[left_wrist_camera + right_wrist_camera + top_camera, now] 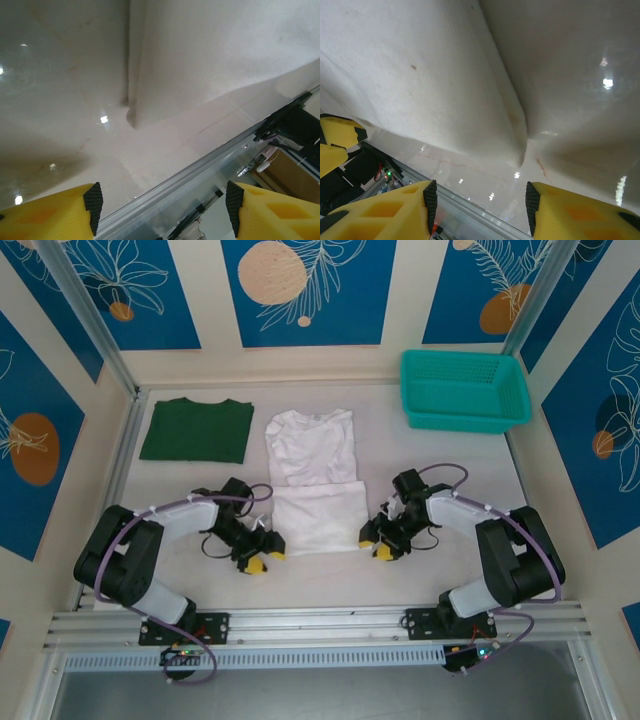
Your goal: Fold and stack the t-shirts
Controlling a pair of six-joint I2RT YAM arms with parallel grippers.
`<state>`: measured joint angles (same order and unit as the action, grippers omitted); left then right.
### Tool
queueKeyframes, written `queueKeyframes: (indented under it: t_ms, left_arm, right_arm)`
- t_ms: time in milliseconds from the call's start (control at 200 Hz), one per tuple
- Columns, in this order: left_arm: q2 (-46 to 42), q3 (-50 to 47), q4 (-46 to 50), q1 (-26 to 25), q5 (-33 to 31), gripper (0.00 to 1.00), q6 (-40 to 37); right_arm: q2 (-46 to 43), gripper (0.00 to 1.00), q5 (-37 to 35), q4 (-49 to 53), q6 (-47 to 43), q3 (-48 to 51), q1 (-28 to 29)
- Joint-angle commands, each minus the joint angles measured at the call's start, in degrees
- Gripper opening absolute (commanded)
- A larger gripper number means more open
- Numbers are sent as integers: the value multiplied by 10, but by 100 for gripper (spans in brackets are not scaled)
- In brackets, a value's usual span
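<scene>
My left end effector (262,560) sat low over the table (330,585), fingers apart with nothing between them, just beside the near left corner of the white t-shirt (312,475). My right end effector (378,543) mirrored it at the near right corner, its fingers also apart and gripping nothing. The white t-shirt lay flat mid-table between them, its near part doubled over into a plain rectangle, collar pointing away. Farther back on the left lay the dark green t-shirt (196,430), flat and well apart from the white one. A teal basket (465,390) stood at the far right.
</scene>
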<state>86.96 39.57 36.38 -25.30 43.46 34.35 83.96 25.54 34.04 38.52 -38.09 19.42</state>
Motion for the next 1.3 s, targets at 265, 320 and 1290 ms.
queueKeyframes:
  t_ms: [265,320,1290]
  left_arm:
    - [22,1,-104,-2,-25,48,50]
    - [26,8,-94,-2,-40,44,40]
    - [-162,4,178,-38,-54,0,-6]
  right_arm:
    - [37,37,-9,-48,25,3,-2]
    - [41,31,-20,-45,26,0,-2]
    - [-171,0,-16,136,103,55,115]
